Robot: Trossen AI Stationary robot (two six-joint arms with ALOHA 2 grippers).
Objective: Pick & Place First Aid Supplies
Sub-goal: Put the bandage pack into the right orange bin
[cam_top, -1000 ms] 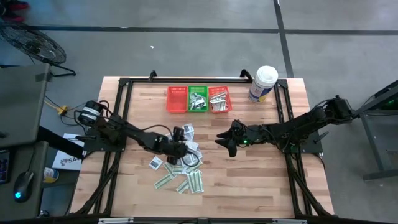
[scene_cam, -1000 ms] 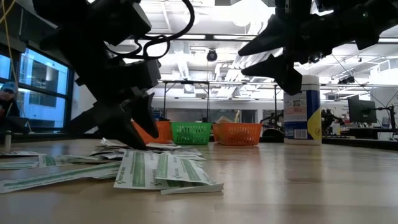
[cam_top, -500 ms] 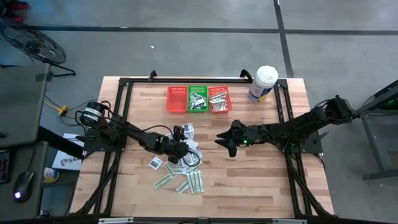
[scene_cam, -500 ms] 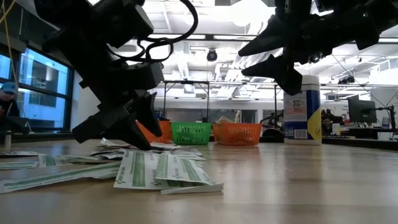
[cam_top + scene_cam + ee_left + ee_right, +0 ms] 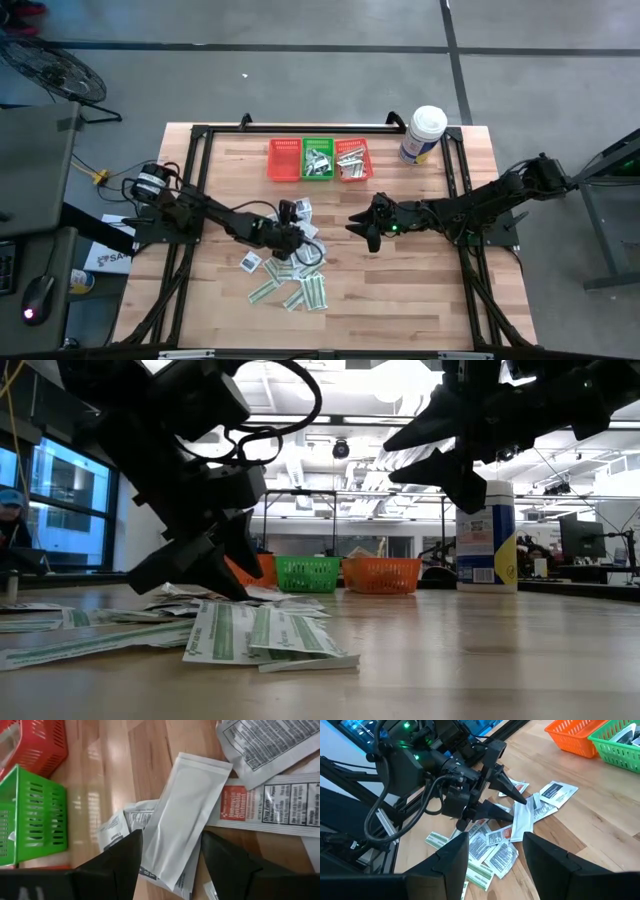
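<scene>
Between left end effector [image 5: 170, 865] fingers — blank white packet [image 5: 187, 815], wrist view only.

Grey concrete floor [image 5: 300, 85] with dark seam lines. Wooden butcher-block table [image 5: 400, 300]. Fan [image 5: 55, 70] on floor at far left. Open ceiling with bright lights [image 5: 400, 380], big window [image 5: 60, 510], monitor [image 5: 580, 535].

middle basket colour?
Green: the middle basket sits between a red and an orange one. Clearest in the high view.
</scene>
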